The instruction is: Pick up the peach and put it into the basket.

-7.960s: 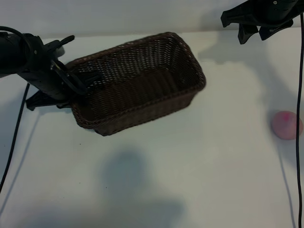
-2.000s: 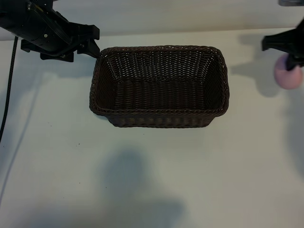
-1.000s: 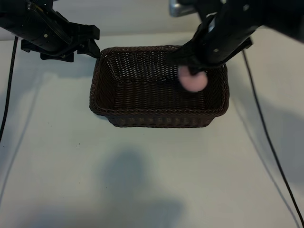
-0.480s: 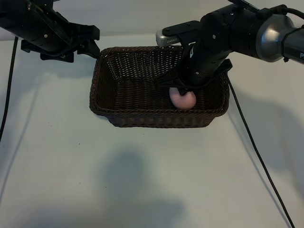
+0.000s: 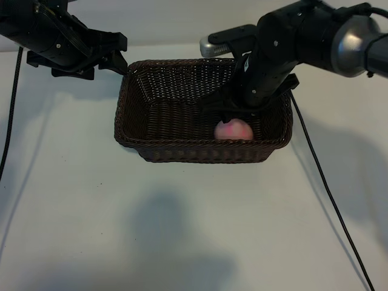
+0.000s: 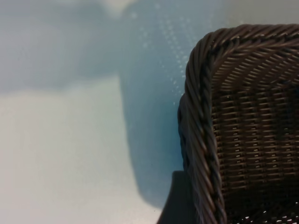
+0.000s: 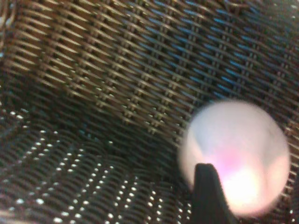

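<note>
The dark-brown wicker basket (image 5: 203, 148) stands at the table's back middle. The pink peach (image 5: 234, 130) lies inside it, against the front wall near the right end. My right gripper (image 5: 240, 110) hangs just above the peach, open, with the peach free below it. In the right wrist view the peach (image 7: 243, 149) is a blur on the weave (image 7: 117, 70), behind one dark fingertip (image 7: 208, 191). My left gripper (image 5: 119, 53) stands open at the basket's back-left corner. The left wrist view shows the braided rim (image 6: 201, 116) and one finger (image 6: 175, 203) outside it.
Black cables trail down the table from both arms, one at the left edge (image 5: 12, 115) and one at the right (image 5: 327, 194). The white tabletop (image 5: 194, 230) stretches in front of the basket, with soft shadows on it.
My right gripper carried the peach over the basket, lowered it inside and opened. The peach has dropped to the basket floor. The left arm has opened its gripper and risen.
</note>
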You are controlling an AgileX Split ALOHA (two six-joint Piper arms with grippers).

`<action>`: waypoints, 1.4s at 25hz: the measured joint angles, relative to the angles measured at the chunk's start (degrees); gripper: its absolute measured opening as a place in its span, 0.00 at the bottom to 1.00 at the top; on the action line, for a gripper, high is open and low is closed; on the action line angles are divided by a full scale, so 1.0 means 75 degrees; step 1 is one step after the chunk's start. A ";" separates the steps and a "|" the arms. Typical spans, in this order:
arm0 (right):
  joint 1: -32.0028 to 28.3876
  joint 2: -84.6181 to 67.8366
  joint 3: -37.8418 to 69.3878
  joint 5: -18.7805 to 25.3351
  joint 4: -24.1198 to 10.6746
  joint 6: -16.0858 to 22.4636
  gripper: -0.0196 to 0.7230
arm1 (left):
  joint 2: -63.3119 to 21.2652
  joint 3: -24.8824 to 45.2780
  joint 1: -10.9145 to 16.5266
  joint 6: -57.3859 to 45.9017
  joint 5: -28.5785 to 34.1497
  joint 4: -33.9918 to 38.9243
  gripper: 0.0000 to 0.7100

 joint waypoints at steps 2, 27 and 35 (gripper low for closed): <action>0.0000 -0.0127 -0.0145 0.0210 -0.0009 0.0000 0.65 | 0.0000 0.0000 0.0000 0.0000 0.0019 0.0000 0.83; -0.1746 -0.0505 -0.1324 0.2744 -0.0791 -0.0168 0.66 | 0.0000 -0.0006 0.0000 0.0000 0.0050 0.0000 0.83; -0.1746 -0.0505 -0.1365 0.2770 -0.0724 -0.0178 0.66 | 0.0000 -0.0006 0.0000 0.0008 0.0050 0.0000 0.83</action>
